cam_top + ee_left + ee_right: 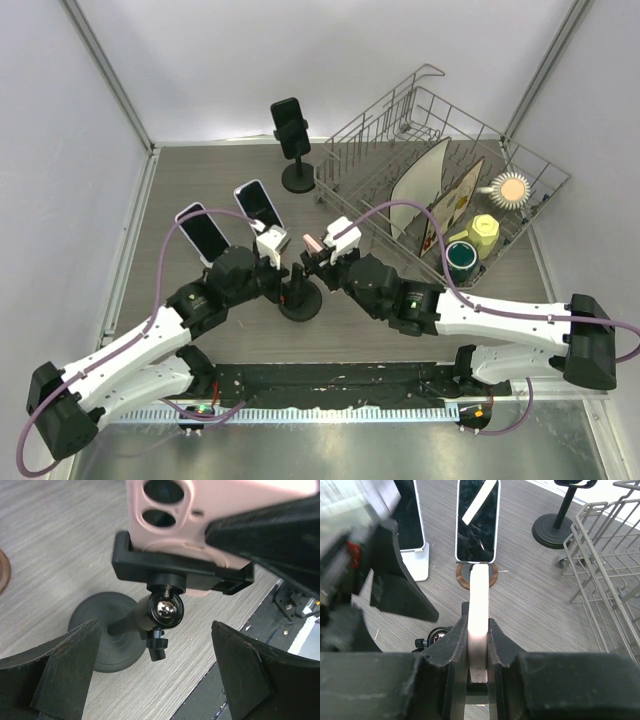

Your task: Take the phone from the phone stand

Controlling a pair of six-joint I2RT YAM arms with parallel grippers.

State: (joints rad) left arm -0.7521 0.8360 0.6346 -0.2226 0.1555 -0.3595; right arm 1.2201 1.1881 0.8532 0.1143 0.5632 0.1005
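Locate the left gripper [155,630]: jaws wide open, straddling the neck of the phone stand [107,635] below its clamp, gripping nothing. Find the phone [480,590] near the middle of the table's near edge, still seated in that clamp. Note the right gripper [479,630]: jaws closed on the phone, pinching its front and back faces near one end.

Hazards:
- Pulling against a tight clamp with the base unbraced: likely to lift or tip the whole stand.
- Pulling at an angle: likely to swivel the ball joint and work the smooth case out of the narrow pinch.
- Swinging toward the table's far edge: likely to strike the neighbouring phone [477,520] just beyond.

Brace the neck with the left jaws before pulling.
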